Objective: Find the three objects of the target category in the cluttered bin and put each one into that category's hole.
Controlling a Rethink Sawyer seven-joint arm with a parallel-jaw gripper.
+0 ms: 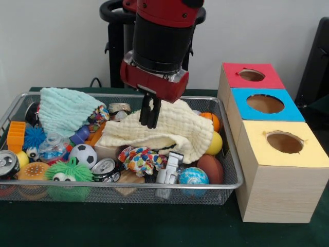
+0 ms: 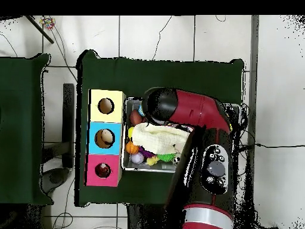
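A wire mesh bin (image 1: 154,186) is packed with toys, cans and cloths. A cream cloth (image 1: 180,128) lies over the middle and right of the pile, and it also shows in the overhead view (image 2: 158,138). My gripper (image 1: 150,122) hangs straight down over the cloth's left part, its dark fingers pressed together with nothing between them. A teal cloth (image 1: 64,108) is heaped at the back left. A small patterned cloth (image 1: 141,158) lies near the front. To the right stand three boxes with holes: red (image 1: 267,80), blue (image 1: 293,110) and yellow (image 1: 257,152).
Around the cloths lie a soccer ball (image 1: 83,154), a green fuzzy toy (image 1: 69,172), cans (image 1: 105,169), a blue patterned ball (image 1: 193,177), a brown football (image 1: 211,167) and a yellow ball (image 1: 216,144). In the overhead view the arm (image 2: 196,113) covers much of the bin.
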